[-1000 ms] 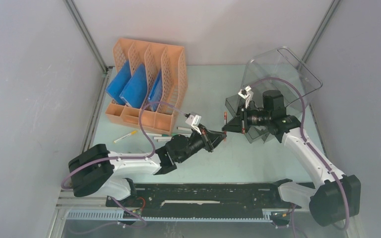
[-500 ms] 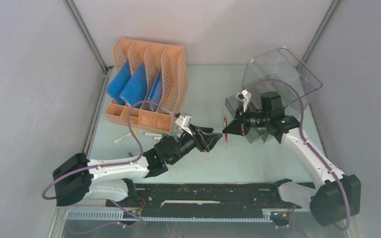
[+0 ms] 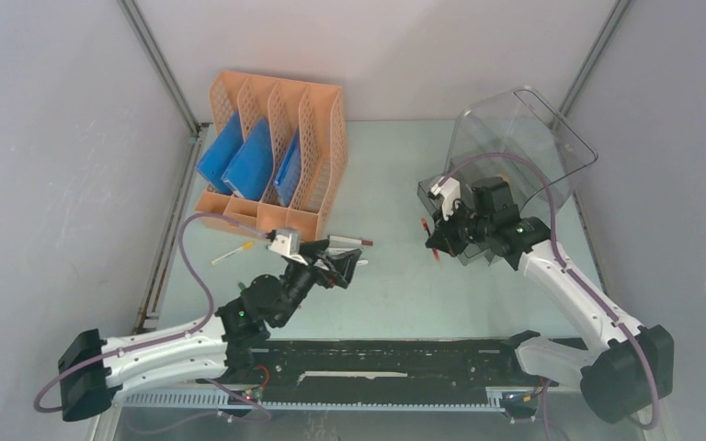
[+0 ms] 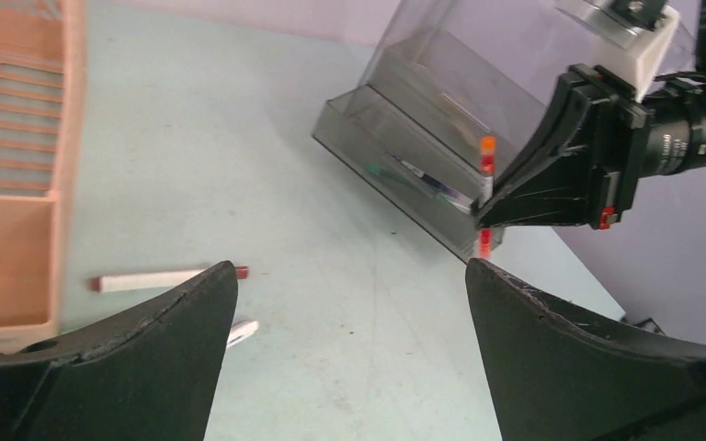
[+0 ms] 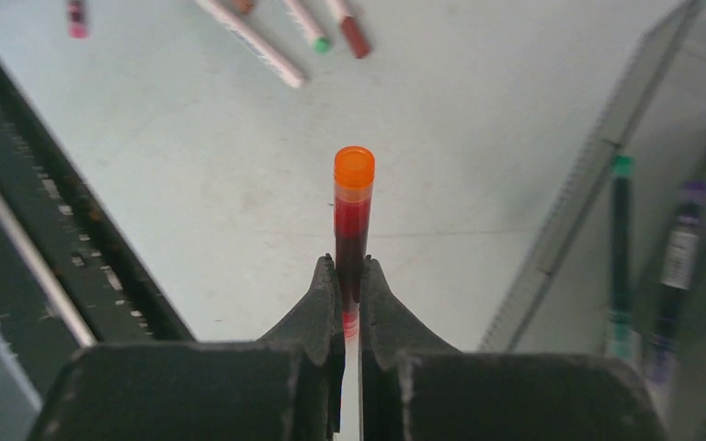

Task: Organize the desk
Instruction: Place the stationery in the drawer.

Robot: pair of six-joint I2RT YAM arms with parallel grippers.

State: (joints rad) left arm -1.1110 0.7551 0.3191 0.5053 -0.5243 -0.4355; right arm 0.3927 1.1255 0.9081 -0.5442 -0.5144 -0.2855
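The desk (image 3: 395,165) is a pale mint-green tabletop. My right gripper (image 3: 435,242) hangs above it just in front of the clear drawer box (image 3: 515,147). It is shut on a red pen with an orange cap (image 5: 353,207), which sticks out past the fingertips (image 5: 327,276). The left wrist view shows the same pen (image 4: 487,170) upright in that gripper. My left gripper (image 3: 343,266) is wide open and holds nothing. It hovers high over the desk (image 4: 239,138) near a loose white pen with a red cap (image 4: 161,279).
An orange file rack (image 3: 271,156) with blue folders (image 3: 239,161) stands at the back left. Several loose pens (image 5: 276,37) lie on the desk in front of it, one yellow-tipped (image 3: 232,254). The drawer box's open tray (image 5: 643,257) holds a green and a purple pen.
My left gripper has let go of the red pen, opened wide and drawn back to the left. The right gripper keeps the pen and has turned slightly.
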